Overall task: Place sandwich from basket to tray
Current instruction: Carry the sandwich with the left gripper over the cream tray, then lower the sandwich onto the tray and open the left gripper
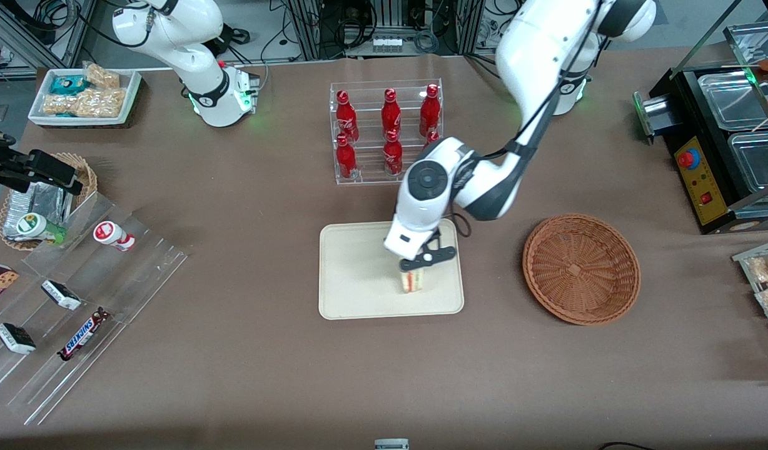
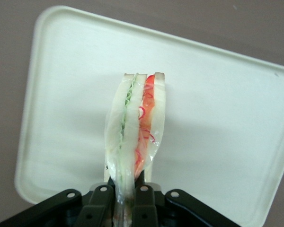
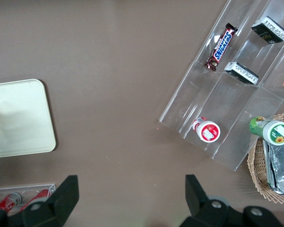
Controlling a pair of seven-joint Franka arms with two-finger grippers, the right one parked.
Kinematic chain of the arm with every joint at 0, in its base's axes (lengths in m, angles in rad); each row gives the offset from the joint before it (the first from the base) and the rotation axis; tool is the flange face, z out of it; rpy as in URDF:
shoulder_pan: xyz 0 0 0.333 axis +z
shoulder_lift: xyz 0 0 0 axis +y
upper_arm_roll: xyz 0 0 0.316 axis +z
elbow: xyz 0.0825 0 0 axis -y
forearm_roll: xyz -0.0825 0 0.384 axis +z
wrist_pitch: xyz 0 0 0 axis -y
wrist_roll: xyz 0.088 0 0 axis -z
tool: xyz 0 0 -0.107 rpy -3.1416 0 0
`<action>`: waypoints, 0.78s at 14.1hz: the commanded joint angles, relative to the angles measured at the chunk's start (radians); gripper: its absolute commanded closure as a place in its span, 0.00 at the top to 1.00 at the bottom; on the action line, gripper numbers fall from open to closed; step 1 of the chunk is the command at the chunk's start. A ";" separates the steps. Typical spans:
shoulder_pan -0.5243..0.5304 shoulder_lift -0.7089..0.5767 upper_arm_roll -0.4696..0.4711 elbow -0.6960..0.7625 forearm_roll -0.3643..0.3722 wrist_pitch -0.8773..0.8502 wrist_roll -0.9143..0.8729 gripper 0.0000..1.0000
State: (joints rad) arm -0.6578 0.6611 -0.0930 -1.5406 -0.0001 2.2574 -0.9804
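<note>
The sandwich (image 1: 411,280) stands on its narrow end over the tray (image 1: 359,275), pinched at its upper end by the claw (image 1: 414,265), whose black fingers (image 2: 102,201) are clamped tight on the clear wrap; whether its lower end actually touches the tray surface cannot be told. In the wrist view its cut edge faces the camera, green filling along one seam and red along the other, with the cream tray filling the space beneath it. In the front view, taking the tray's centre as the dial, the sandwich sits at about four o'clock, close to the centre and toward the working arm's end. The working arm's white wrist hangs over the tray's two o'clock corner and covers part of it. From the sandwich, the round wicker basket (image 1: 581,269) lies at three o'clock on the brown tabletop (image 1: 265,375), well apart from the tray and holding nothing visible. At twelve o'clock, farther from the camera, a clear rack of red bottles (image 1: 387,131) stands near the tray, partly hidden by the arm. Toward the parked arm's end, at nine o'clock, a clear stepped display (image 1: 77,306) holds a Snickers bar (image 1: 82,334) and small packets, with a smaller wicker basket (image 1: 46,200) just beside it.
</note>
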 commanded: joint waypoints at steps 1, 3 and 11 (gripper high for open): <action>-0.034 0.069 0.012 0.080 0.005 -0.002 0.058 0.09; -0.040 0.077 0.012 0.080 0.003 -0.001 0.074 0.10; -0.037 -0.023 0.015 0.076 0.005 0.001 0.043 1.00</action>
State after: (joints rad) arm -0.6891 0.7131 -0.0890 -1.4530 -0.0001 2.2813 -0.9261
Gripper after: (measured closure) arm 0.485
